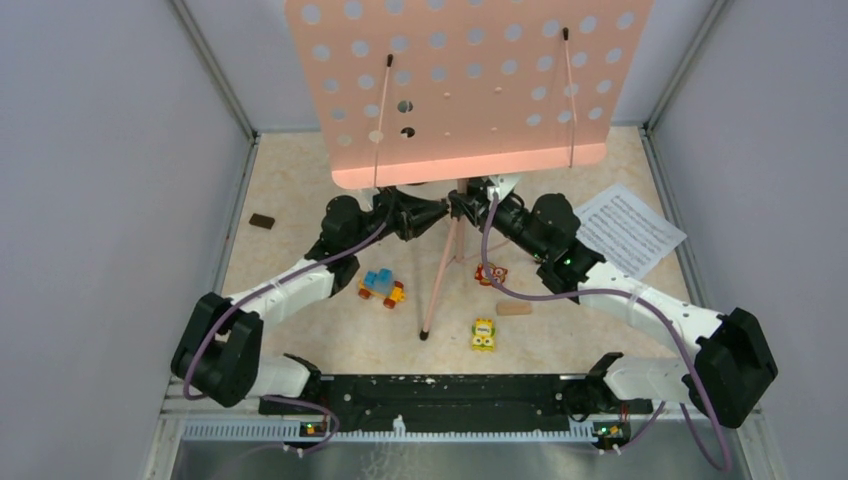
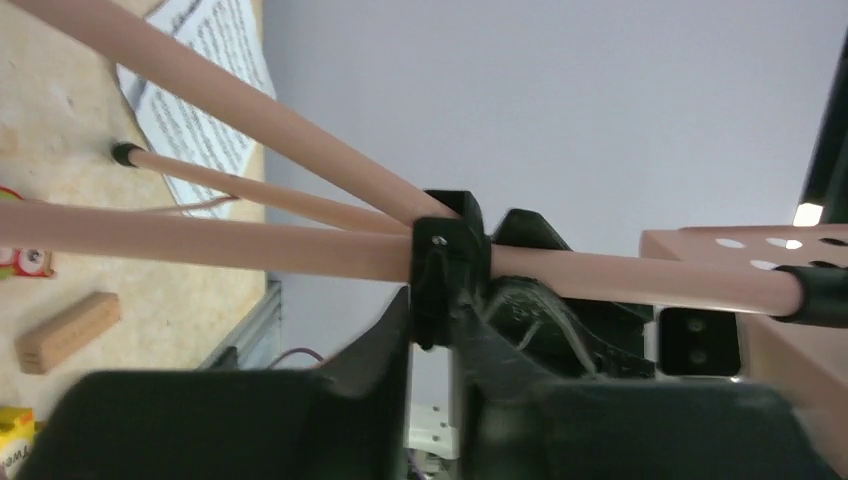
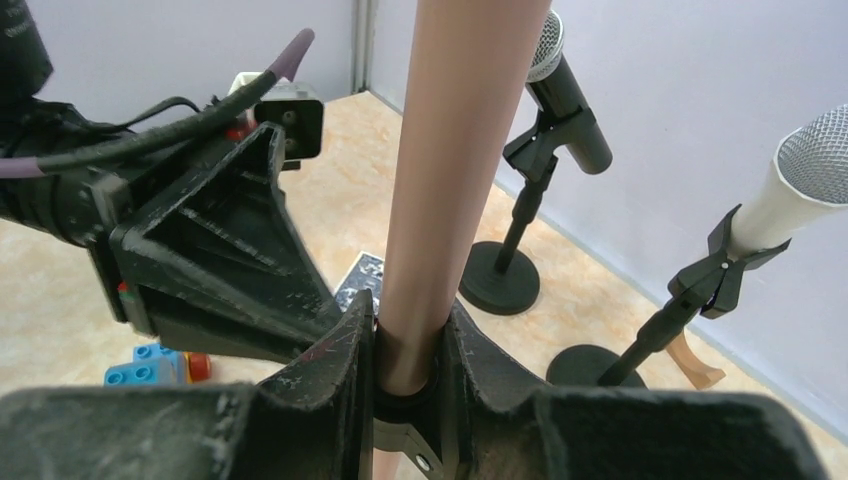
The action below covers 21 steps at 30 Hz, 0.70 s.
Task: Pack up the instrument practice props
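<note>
The pink perforated music desk (image 1: 470,90) stands at the back, with a pink tripod leg (image 1: 440,270) reaching toward me. My left gripper (image 1: 447,208) is shut on the stand's black collar (image 2: 445,250), where the pink tubes (image 2: 200,245) meet. My right gripper (image 1: 480,205) is shut on the pink pole (image 3: 450,150) from the other side, just above a black ring. A sheet-music page (image 1: 625,230) lies at the right. The dark microphone (image 3: 565,85) and the white microphone (image 3: 800,185) sit in black round-based holders (image 3: 500,280). The desk hides them in the top view.
A toy car, two owl-like toys and a wooden block (image 1: 514,308) lie on the floor near the tripod leg. A small dark piece (image 1: 262,221) lies at the left. Grey walls close in the left, right and back.
</note>
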{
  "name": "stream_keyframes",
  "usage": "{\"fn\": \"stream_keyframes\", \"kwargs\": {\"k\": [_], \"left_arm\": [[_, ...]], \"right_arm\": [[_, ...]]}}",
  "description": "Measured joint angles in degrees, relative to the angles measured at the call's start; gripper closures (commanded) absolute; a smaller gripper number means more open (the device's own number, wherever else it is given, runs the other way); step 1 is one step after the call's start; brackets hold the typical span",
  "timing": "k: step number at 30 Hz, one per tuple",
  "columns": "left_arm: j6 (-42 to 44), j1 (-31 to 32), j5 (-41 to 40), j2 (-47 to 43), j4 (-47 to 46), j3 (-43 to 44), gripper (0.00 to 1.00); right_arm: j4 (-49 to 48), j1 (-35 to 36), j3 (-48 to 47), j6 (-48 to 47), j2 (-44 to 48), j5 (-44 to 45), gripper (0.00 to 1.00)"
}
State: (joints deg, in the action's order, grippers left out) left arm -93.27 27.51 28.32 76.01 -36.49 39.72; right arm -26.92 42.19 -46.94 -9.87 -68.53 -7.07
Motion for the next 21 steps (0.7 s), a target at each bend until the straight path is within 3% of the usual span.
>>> {"fn": "stream_keyframes", "kwargs": {"k": [2,6,10,14,18,21], "left_arm": [[-0.90,-0.02,-0.33,1.42,-1.18,0.17,0.34],[4.98,-0.96,-4.37,2.75,3.72,0.74,0.04],[16.52,-2.05,-9.51,-0.07,11.74,1.88,0.01],[30.69,-2.32,-18.23,-8.79,15.89,0.92,0.01],[46.97,-2.45,-21.07,-16.52,8.74,-3.72,0.01],[64.06,-2.47,-14.34,-18.10,0.28,-7.82,0.01]], "right_arm": [[0.13,-0.09,0.00,0.02,0.04,0.04,1.00],[0.37,0.02,0.00,-0.09,0.42,-0.57,1.00],[0.70,0.04,0.00,-0.20,0.68,-0.66,1.00],[0.81,0.04,0.00,-0.22,0.76,-0.63,1.00],[0.83,0.04,0.00,-0.46,0.79,-0.66,1.00],[0.83,0.04,0.00,-0.50,0.79,-0.66,1.00]]}}
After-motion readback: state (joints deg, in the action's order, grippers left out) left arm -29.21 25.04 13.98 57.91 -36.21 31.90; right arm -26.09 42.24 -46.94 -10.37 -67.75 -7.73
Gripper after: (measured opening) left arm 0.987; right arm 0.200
